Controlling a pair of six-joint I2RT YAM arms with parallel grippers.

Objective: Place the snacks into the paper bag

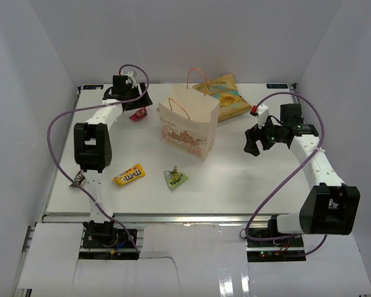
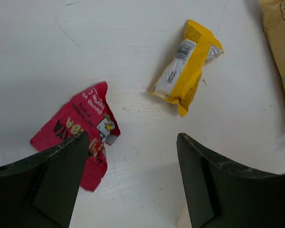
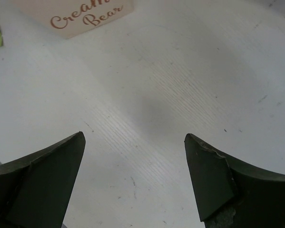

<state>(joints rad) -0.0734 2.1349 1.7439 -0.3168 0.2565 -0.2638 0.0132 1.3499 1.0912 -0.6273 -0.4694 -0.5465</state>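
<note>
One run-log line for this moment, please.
left gripper jaws open, by red-pink packet | right gripper jaws open, empty | paper bag upright

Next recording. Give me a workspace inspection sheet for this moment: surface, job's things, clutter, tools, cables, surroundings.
Surface: white table, faint scuffs.
Job's things: paper bag upright mid-table; chip bag lying behind it; red-pink packet far left; M&M's packet and green packet near the front, apart. All these snacks lie outside the bag.
Clutter: another small yellow packet, white label up, near the red-pink one in the left wrist view; not found overhead.
Tools: left tool open above the red-pink packet; right tool open over bare table, holding nothing.
Cables: purple cables loop off each arm, touching no snack.
Surroundings: white walls on three sides; nothing else seen.
</note>
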